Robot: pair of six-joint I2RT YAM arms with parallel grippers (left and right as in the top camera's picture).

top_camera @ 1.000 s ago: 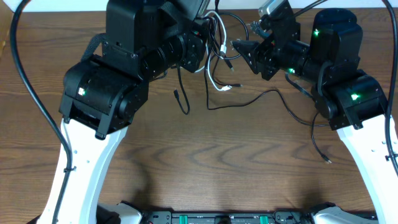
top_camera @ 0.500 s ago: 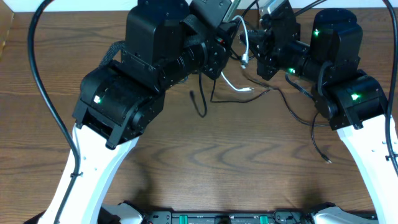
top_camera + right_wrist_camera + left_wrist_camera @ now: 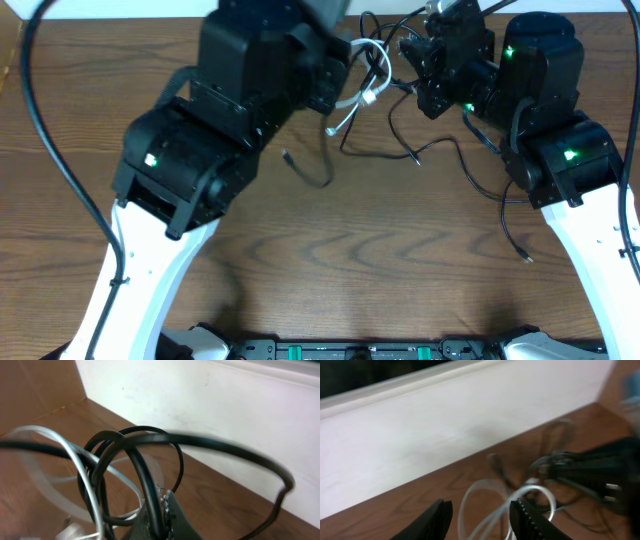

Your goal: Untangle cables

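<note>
Both arms are reaching to the far edge of the worktop (image 3: 330, 250), close to the white wall (image 3: 445, 425), and the knot of cables (image 3: 385, 75) is hanging between them there, lifted partly off the wood, presumably so the loops can be drawn apart in the air. The right gripper (image 3: 160, 510) is pinching a black cable (image 3: 145, 475), its jaws closed on the strand right at the fingertips, and further black loops are coiling above that pinch with the white cable (image 3: 85, 475) curving through them. The left gripper (image 3: 480, 515) is facing the same knot with its jaws apart and nothing between them; the white cable is looping just beyond its tips. Below the knot, black tails are trailing loosely over the wood, one toward the left arm, another running under the right arm to a plug end (image 3: 527, 257) near that arm's base. The white loop threaded through the black coils looks like the main snag; pulling straight apart could tighten it.
</note>
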